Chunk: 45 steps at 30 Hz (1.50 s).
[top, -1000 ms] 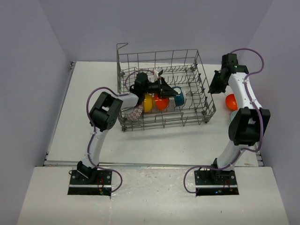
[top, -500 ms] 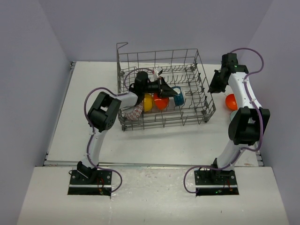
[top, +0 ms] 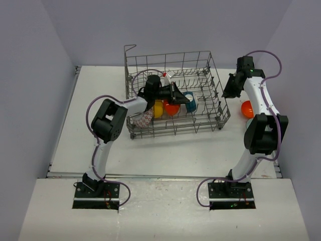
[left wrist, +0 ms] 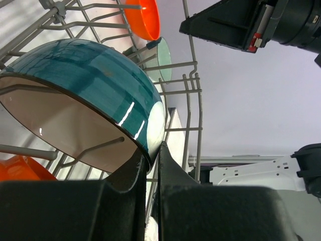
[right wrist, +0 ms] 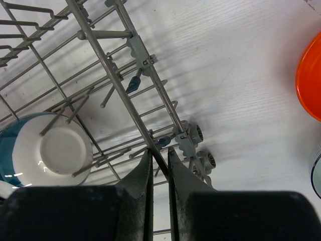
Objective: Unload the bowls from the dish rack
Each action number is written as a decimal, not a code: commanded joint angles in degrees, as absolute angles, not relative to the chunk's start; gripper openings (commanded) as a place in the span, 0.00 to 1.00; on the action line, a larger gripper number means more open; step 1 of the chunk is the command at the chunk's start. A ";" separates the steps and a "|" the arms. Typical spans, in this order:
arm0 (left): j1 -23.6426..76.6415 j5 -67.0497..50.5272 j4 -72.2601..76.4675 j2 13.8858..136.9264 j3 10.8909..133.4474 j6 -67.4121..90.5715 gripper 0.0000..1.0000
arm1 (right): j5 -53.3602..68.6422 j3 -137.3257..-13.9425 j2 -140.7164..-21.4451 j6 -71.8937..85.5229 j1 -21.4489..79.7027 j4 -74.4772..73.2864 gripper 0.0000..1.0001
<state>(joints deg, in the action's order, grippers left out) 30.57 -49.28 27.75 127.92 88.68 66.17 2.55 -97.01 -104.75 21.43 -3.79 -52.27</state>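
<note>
The grey wire dish rack (top: 210,65) stands mid-table. Inside stand a white red-patterned bowl (top: 143,120), a yellow bowl (top: 158,109), an orange bowl (top: 171,108) and a teal bowl (top: 191,103). My left gripper (top: 181,95) reaches into the rack and is shut on the teal bowl's rim (left wrist: 90,75), one finger inside and one outside (left wrist: 152,153). My right gripper (top: 226,93) is shut on the rack's right rim wire (right wrist: 115,80), pinching it (right wrist: 159,152). A second orange bowl (top: 247,108) lies outside the rack on the right, over a pale green bowl (left wrist: 161,57).
The rack's upright tines (right wrist: 75,110) surround the teal bowl (right wrist: 50,150). The rack's small wheels (right wrist: 198,145) sit under its right rim. The outer orange bowl (right wrist: 311,75) lies close to the right arm. Purple walls enclose the white table (top: 100,145).
My left arm has shifted slightly toward the far side, its gripper still on the teal bowl. The right arm has hardly moved.
</note>
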 commanded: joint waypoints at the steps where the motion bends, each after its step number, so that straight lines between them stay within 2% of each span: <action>1: 29.35 -48.16 43.42 118.39 97.20 60.03 0.00 | -3.87 -95.89 -108.81 25.84 -4.83 -55.81 0.00; 5: 29.71 -48.78 51.12 118.21 95.72 64.15 0.00 | -3.61 -96.59 -109.33 25.75 -4.92 -55.99 0.00; 10: 29.79 -47.64 51.42 116.29 95.02 63.55 0.00 | -3.69 -97.38 -109.77 25.58 -4.92 -56.25 0.00; 15: 30.41 -49.30 44.13 115.49 99.13 56.79 0.00 | -3.43 -97.47 -110.04 25.49 -4.92 -56.25 0.00; 21: 30.67 -50.71 37.09 113.39 98.53 50.28 0.00 | -3.17 -96.50 -109.86 25.49 -4.92 -55.72 0.00; 28: 29.09 -48.96 57.01 115.05 96.94 65.55 0.00 | -2.37 -97.21 -110.30 25.66 -4.83 -55.81 0.00; 32: 28.92 -47.37 62.58 118.99 99.75 72.41 0.00 | -2.29 -97.73 -110.57 25.58 -4.83 -55.90 0.00; 40: 28.92 -46.50 59.69 121.03 102.31 71.90 0.00 | -1.67 -97.30 -110.22 25.58 -4.83 -55.55 0.00; 45: 29.00 -43.69 47.48 118.56 101.69 63.20 0.00 | -1.15 -96.86 -109.51 25.58 -4.83 -55.37 0.00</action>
